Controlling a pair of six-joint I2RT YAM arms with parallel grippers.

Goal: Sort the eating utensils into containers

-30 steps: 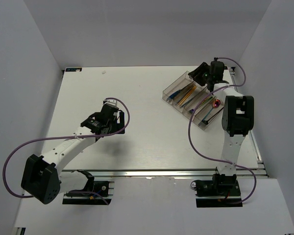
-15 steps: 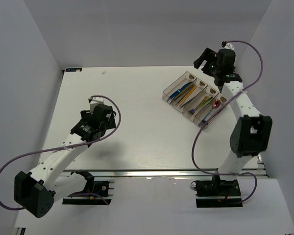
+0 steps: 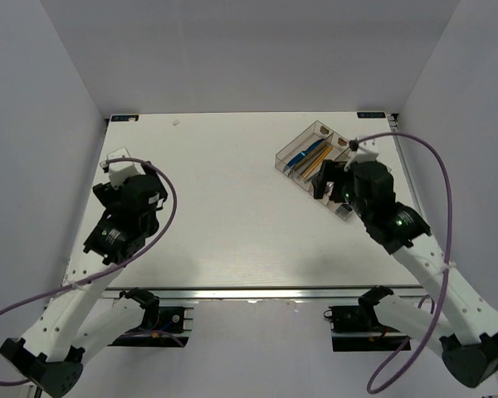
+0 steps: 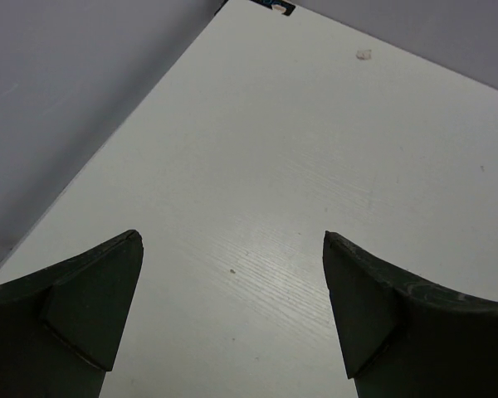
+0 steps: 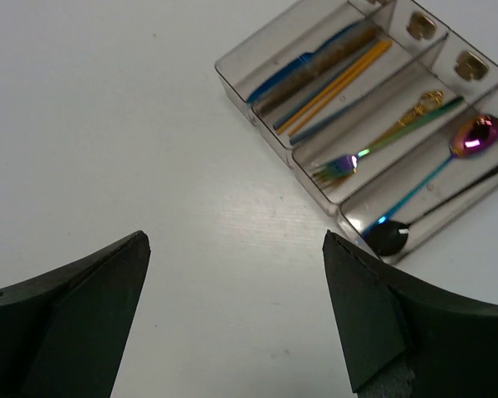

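The clear smoky tray (image 5: 232, 70) of four long compartments lies at the upper right in the right wrist view. In it are a blue knife (image 5: 295, 66), gold chopsticks (image 5: 340, 83), an iridescent fork (image 5: 340, 166), a purple-bowled spoon (image 5: 477, 133) and a black spoon (image 5: 390, 238). My right gripper (image 5: 232, 236) is open and empty over bare table, near and left of the tray. From above, the right gripper (image 3: 325, 178) covers the tray's (image 3: 292, 152) near end. My left gripper (image 4: 232, 236) is open and empty above the table's far-left part, as the top view of the left gripper (image 3: 112, 176) also shows.
Brownish labels (image 5: 469, 65) mark the compartments' far ends. The white table (image 3: 224, 207) is boxed in by grey walls at the left, back and right. A small pale speck (image 4: 363, 55) lies near the far edge. The right arm's purple cable (image 3: 444, 199) loops high over the table's right edge.
The right arm has pulled back from the tray's far end to its near side, and its jaws have spread wide. The left arm has swung left and toward the far edge.
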